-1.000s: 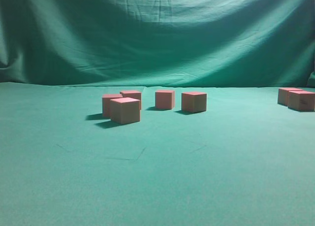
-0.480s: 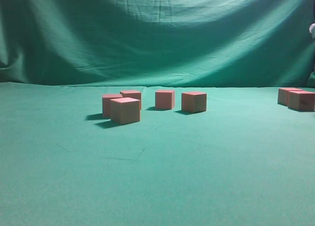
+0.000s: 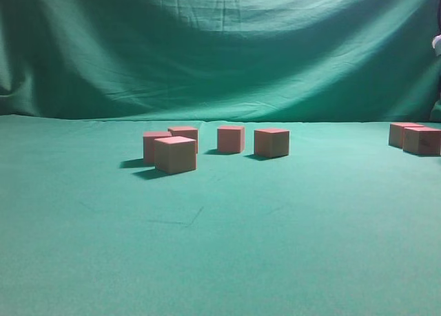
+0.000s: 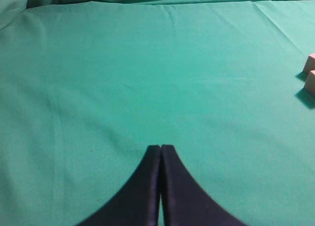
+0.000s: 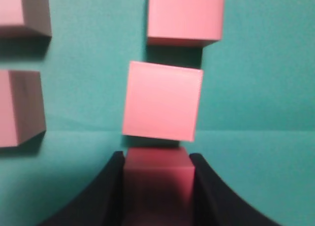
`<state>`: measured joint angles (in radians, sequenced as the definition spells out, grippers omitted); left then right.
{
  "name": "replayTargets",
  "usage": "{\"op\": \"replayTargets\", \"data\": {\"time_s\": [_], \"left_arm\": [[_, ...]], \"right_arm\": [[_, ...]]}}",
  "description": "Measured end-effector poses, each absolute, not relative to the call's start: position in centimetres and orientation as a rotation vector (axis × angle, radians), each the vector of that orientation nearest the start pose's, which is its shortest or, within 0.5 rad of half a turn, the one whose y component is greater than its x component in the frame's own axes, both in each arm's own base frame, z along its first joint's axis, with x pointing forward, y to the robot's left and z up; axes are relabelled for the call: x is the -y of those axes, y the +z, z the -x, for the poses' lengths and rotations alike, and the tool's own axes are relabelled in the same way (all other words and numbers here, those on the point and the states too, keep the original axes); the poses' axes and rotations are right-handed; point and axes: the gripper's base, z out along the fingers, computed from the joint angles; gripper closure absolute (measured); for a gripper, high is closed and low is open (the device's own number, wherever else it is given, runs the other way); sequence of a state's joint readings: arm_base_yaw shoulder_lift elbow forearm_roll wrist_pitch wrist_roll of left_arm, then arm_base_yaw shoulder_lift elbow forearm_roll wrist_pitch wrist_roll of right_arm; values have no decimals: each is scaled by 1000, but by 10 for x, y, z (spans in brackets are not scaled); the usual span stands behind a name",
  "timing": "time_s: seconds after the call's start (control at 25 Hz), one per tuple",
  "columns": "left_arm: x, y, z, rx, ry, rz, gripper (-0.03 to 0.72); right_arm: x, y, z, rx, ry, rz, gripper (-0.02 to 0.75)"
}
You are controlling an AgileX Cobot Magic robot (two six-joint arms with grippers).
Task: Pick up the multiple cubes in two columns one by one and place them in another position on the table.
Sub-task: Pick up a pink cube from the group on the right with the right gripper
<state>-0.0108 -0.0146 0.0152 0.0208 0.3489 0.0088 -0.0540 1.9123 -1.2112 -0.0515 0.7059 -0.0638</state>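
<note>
Your right gripper [image 5: 157, 159] jaws clamp a cube [image 5: 157, 179] touching its neighbour [image 5: 162, 100]; lifting crooked risks dragging it. Left gripper [image 4: 160, 148] jaws closed, empty.

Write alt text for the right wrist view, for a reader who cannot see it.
Seen from above, the right gripper has a pink cube between its two dark fingers, at the near end of a column with two more cubes beyond it. Two further cubes sit cut off at the left edge, all on the green table.
</note>
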Motion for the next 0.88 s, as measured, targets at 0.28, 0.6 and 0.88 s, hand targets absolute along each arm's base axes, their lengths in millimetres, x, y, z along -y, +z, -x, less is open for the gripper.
{"op": "replayTargets", "data": {"time_s": [0.28, 0.6, 0.88], "left_arm": [[0, 177, -53, -1833, 19, -31, 688], [0, 177, -53, -1833, 19, -31, 688], [0, 177, -53, -1833, 19, -31, 688]], "right_arm": [[18, 163, -362, -2978, 23, -61, 478], [-31, 218, -334, -2993, 105, 111, 478], [-103, 293, -282, -2767, 183, 467, 478]]}}
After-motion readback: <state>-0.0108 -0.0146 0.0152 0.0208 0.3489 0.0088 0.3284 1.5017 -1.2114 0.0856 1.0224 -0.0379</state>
